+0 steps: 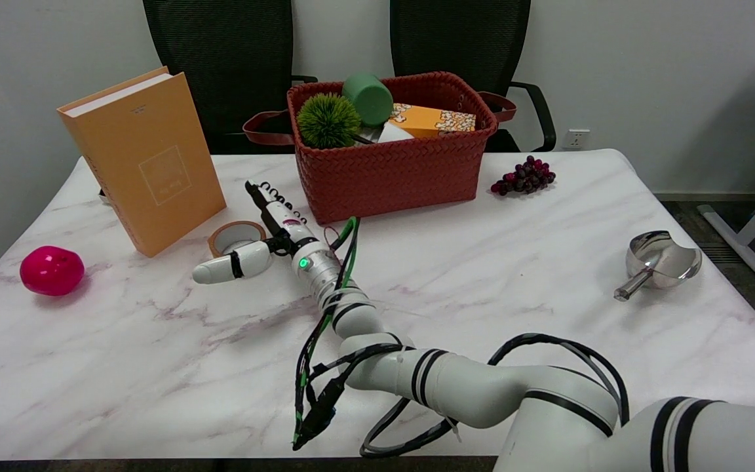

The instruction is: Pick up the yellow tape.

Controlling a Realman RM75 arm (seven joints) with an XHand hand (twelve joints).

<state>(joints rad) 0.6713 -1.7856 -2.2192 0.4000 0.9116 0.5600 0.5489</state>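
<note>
Tape is the target: the yellow tape (236,237) lies flat on the marble table (548,341), left of the frame's centre, just beside the lower right corner of the upright orange book (145,160) and below-left of the red woven basket (387,147); the right hand (266,236) sits just to the roll's right, fingers stretched toward the upper left past its far edge, thumb swung out below the roll toward the left; it is spread wide and grasps nothing, and the roll sits in the gap between thumb and fingers, though whether any finger touches it I cannot tell.

Judged from this, the step in hand is closing on the roll; to do it well the hand should settle lower so thumb and fingers bracket the rim from opposite sides, then draw together evenly; a one-sided push would likely slide the light ring across the smooth top toward the book; lifting should wait until the pinch looks firm; the book stands close, so the fingers have little room on that side; the pink ball (52,270), grapes (523,176) and metal scoop (659,262) lie well apart.
</note>
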